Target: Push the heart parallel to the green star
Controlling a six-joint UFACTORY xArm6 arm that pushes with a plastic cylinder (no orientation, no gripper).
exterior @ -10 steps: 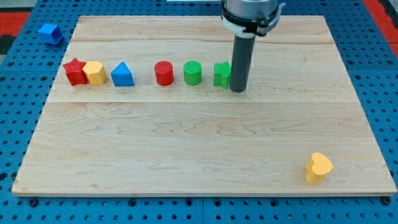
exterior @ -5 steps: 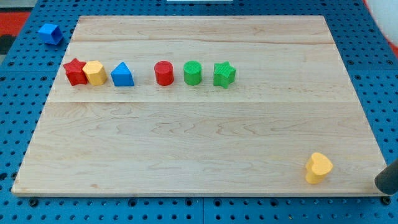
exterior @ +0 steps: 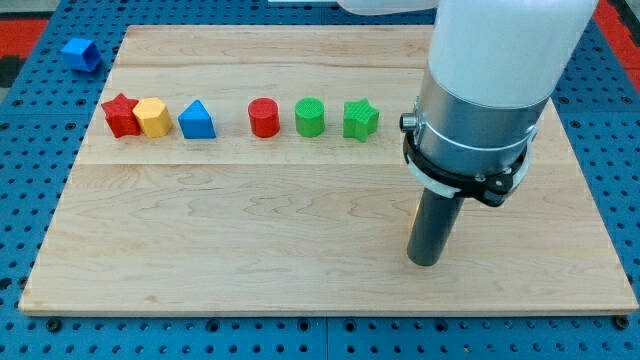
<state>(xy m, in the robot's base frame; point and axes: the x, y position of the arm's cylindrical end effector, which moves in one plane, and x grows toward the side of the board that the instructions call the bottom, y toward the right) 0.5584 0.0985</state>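
Note:
The green star [exterior: 360,119] sits at the right end of a row of blocks near the view's top. My tip [exterior: 425,262] rests on the wooden board [exterior: 250,230] at the lower right, well below and right of the star. The yellow heart is almost fully hidden behind the rod. Only a thin yellow-orange sliver [exterior: 415,216] shows at the rod's left edge, just above the tip. The arm's wide body covers the board's upper right.
Left of the green star stand a green cylinder [exterior: 310,117], a red cylinder [exterior: 264,117], a blue triangle [exterior: 197,120], a yellow hexagon [exterior: 152,117] and a red star [exterior: 120,115]. A blue cube [exterior: 79,52] lies off the board at top left.
The rod left the green star, swung to the board's lower right corner, then came in leftward. The heart is gone from its lower-right spot and now sits hidden behind the rod.

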